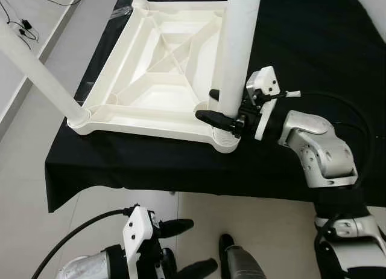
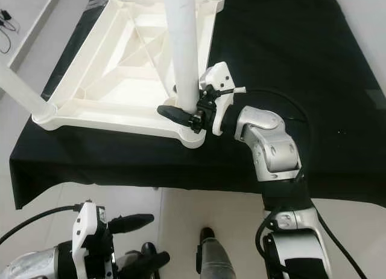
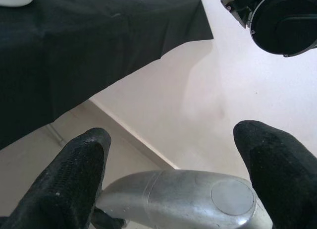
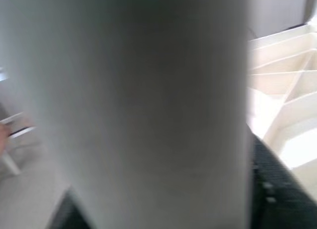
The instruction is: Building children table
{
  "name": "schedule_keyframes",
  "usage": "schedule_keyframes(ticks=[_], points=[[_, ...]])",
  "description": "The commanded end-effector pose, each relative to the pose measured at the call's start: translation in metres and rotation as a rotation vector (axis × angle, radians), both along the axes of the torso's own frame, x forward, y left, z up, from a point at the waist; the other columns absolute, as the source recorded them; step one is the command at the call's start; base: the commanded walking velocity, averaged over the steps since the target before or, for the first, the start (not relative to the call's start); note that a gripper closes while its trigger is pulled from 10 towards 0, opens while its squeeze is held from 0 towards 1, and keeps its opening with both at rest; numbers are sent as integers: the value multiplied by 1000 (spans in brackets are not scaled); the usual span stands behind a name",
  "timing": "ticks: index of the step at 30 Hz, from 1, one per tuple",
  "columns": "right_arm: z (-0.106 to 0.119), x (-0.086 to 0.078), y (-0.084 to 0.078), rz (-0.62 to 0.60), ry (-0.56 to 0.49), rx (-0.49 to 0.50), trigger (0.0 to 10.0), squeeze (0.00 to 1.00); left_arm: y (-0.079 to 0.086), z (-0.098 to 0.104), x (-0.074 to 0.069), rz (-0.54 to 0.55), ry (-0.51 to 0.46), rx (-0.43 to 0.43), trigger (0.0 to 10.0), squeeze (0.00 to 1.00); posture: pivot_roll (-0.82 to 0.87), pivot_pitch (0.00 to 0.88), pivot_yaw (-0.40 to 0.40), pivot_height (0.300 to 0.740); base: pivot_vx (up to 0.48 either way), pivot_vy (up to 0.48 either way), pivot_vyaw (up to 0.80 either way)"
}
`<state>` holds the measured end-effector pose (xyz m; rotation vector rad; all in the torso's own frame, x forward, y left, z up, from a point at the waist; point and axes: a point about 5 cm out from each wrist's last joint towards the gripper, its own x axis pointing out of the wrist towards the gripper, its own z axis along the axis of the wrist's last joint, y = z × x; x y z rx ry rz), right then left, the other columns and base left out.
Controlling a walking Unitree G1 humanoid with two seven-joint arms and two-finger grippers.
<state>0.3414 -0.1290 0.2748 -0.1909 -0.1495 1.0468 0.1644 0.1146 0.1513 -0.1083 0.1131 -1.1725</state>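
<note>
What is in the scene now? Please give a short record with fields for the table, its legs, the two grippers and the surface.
table: white plastic tabletop, lying upside down
legs: near-right leg standing in its corner socket; near-left leg standing in its corner
right gripper: fingers around the base of the near-right leg
left gripper: open, in front of the work surface at about its height, holding nothing
surface: black cloth under the tabletop

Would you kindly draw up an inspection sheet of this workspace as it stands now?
Surface: black cloth over the work surface.
Job's things: white plastic tabletop lies upside down; leg stands in the near right corner socket, another leg at the near left corner.
Clutter: nothing seen.
Grippers: right claw closed around the leg's base; left claw open, in front of the work surface at about its height.
Cables: black cable loops at the right arm; wires on the floor.
Surroundings: pale tiled floor.
</note>
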Motion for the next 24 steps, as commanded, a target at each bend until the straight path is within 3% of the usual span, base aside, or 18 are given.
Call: schedule_keyframes(ticks=[1,4,5,7,9,10,11,12,14,19,20,21,24], points=[[-6,5,-1,-11,37,-3,0,0,-1,-6,-2,8,24,0,10000,0,-47,348,44,740,0,0,0],[-18,7,-12,-89,69,-34,0,0,-1,-7,-1,27,13,1,10000,0,-51,347,42,740,0,0,0],[-38,-1,-25,-245,135,-53,0,0,0,-7,0,57,-3,11,10000,0,-56,346,38,740,0,0,0],[-46,-5,-29,-299,164,-58,0,0,1,-7,0,69,-10,16,10000,0,-55,345,37,740,0,0,0],[-74,-22,-37,-576,257,-72,0,0,4,-7,1,117,-36,48,10000,0,-50,342,30,740,0,0,0],[-93,-39,-38,-737,316,-88,0,0,7,-8,2,164,-54,69,10000,0,-52,340,34,740,0,0,0],[-109,-61,-31,-808,375,-86,0,0,10,-8,3,225,-71,90,10000,0,-52,340,34,740,0,0,0],[-109,-61,-31,-808,375,-86,0,0,10,-8,3,225,-71,90,10000,0,-52,340,34,740,0,0,0],[-122,-84,-18,-848,423,-72,0,0,17,-7,7,324,-103,121,10000,0,-46,342,53,740,0,0,0],[-125,-77,-5,-818,398,-58,0,0,26,-10,12,448,-136,160,10000,0,-40,313,70,740,0,0,0],[-120,-68,-1,-803,367,-34,3725,0,28,-11,14,460,-143,168,10000,0,-34,297,68,740,0,0,0],[-115,-63,2,-800,348,-16,10000,0,28,-12,15,462,-149,171,10000,0,-32,294,67,740,0,0,0],[-115,-63,2,-800,348,-16,10000,0,28,-12,15,462,-149,171,10000,0,-32,294,67,740,0,0,0]])
